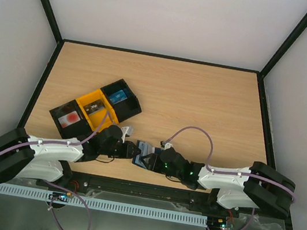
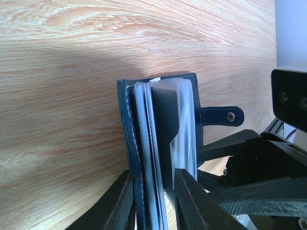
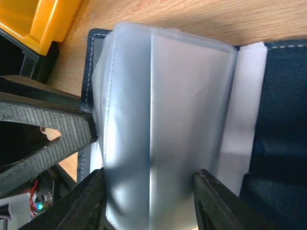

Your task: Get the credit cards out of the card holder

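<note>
Card holder (image 1: 143, 150) half-open betw. both tools, at tabletop (image 1: 203, 94) near edge; credit cards (image 1: 118, 95) look out already (in trays (image 1: 133, 109)). Left tool (image 2: 153, 175) slack round cover, gap showing; right tool (image 3: 149, 175) straddles clear sleeve (image 3: 163, 96), grip unclear. Next: confirm sleeves empty.

Overhead looks down; wrist cameras closely share card holder (image 2: 160, 134) (image 3: 163, 120).

Both arms low, elbows out, reaching inward; L gripper (image 1: 130, 158) & R gripper (image 1: 144, 161) nearly meet, lower ctr of top view. Jaws part-way apart, grip unclear.
</note>
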Robot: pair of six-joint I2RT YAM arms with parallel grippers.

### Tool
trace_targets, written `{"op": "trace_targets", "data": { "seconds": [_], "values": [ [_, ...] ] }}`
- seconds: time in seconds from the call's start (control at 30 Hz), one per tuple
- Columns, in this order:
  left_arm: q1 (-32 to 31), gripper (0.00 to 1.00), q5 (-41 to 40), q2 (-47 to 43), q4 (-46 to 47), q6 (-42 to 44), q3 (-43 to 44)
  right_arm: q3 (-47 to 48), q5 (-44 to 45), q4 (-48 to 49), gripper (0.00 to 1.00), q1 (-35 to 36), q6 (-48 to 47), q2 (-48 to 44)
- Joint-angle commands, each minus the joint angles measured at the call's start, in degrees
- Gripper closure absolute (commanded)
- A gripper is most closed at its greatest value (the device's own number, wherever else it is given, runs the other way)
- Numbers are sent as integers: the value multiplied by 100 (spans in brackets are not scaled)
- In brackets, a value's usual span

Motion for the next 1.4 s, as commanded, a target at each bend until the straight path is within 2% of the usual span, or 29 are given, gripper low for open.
{"op": "trace_targets", "data": {
  "seconds": [0.0, 0.1, 0.23, 0.4, 0.53, 0.6, 0.7, 0.83, 0.93, 1.0, 1.17, 1.37],
  "values": [
    [-35, 75, -22, -13, 5, 23, 101, -204, 285, 105, 53, 41, 115, -142],
    [-42, 75, -47, -7, 6, 17, 92, -279, 344, 94, 53, 41, 134, -232],
    [-36, 77, -58, 38, 33, 19, 78, -320, 388, 4, 44, 41, 133, -361],
    [-35, 87, -42, 119, 104, 8, 79, -397, 624, -217, 55, 41, 146, -662],
    [-35, 94, -17, 173, 143, 16, 78, -383, 799, -533, 55, 42, 102, -869],
    [-36, 97, -13, 191, 149, 27, 74, -407, 862, -638, 51, 41, 87, -970],
    [-35, 97, -13, 204, 146, 49, 78, -365, 1031, -980, 49, 41, -8, -1123],
    [-44, 97, -17, 185, 136, 49, 66, -267, 1282, -1419, 58, 41, -130, -1367],
    [-40, 97, -13, 144, 124, 44, 52, -260, 1341, -1574, 60, 41, -147, -1500],
    [-37, 97, 1, 101, 117, 45, 52, -261, 1266, -1522, 55, 41, -174, -1562],
    [-39, 97, 112, -63, 150, 18, 65, -228, 939, -1097, 33, 42, -243, -1396],
    [-42, 97, 89, -218, 120, 26, 48, 14, 521, -547, 28, 41, -285, -734]
  ]
}}
